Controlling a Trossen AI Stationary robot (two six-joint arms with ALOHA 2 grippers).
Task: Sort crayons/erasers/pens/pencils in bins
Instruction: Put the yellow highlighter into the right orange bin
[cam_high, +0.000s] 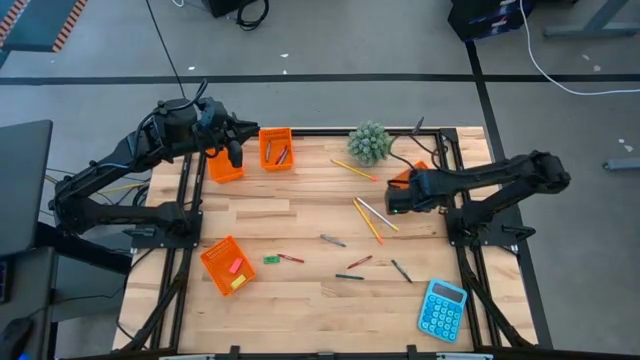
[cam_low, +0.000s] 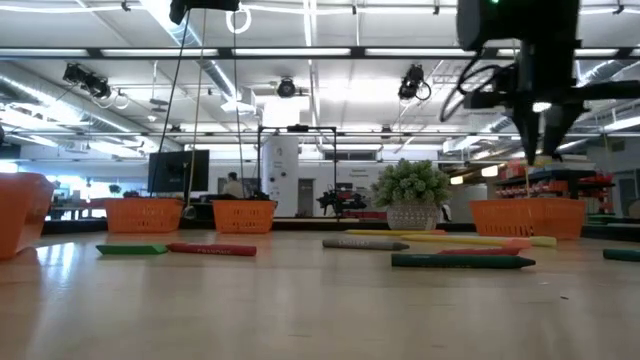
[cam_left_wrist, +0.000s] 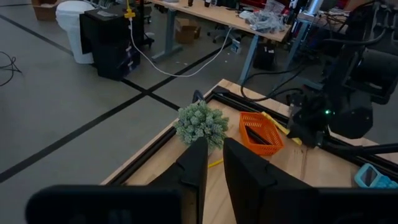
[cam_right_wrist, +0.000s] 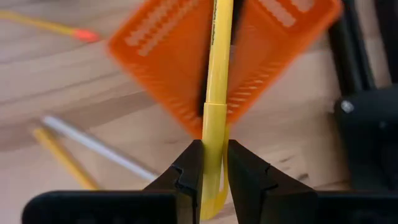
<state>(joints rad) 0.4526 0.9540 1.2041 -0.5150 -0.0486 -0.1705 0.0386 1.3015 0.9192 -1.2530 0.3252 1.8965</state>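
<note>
Honestly, the sketchy part right now is how I'm holding this thing: my right gripper (cam_right_wrist: 211, 169) is pinching a yellow pen (cam_right_wrist: 216, 93) down near one end, so most of its length sticks out past my fingers, pointing toward the orange bin (cam_right_wrist: 211, 56) at the far right of the tabletop (cam_high: 300, 215). With that much overhang the pen could pivot in the pinch if it clips the bin's rim, and then it either skitters onto the wood or lands half in, half out. The bin looks light too, so a nudge from the pen tip could probably shove it toward the little potted plant (cam_high: 369, 142) or the black frame rail just beside it. If I let go too early, I'd guess it bounces down among the pencils (cam_high: 372, 216) lying near me on the boards. My left gripper (cam_left_wrist: 212, 163) is up over the far-left bins (cam_high: 250, 155) with its fingers nearly together and nothing visible between them, so no worries there. The crayons (cam_high: 320, 258), green eraser (cam_high: 270, 260) and a dark pen (cam_high: 401, 271) are spread across the middle, well apart from my path, as is the blue calculator (cam_high: 442, 309).
</note>
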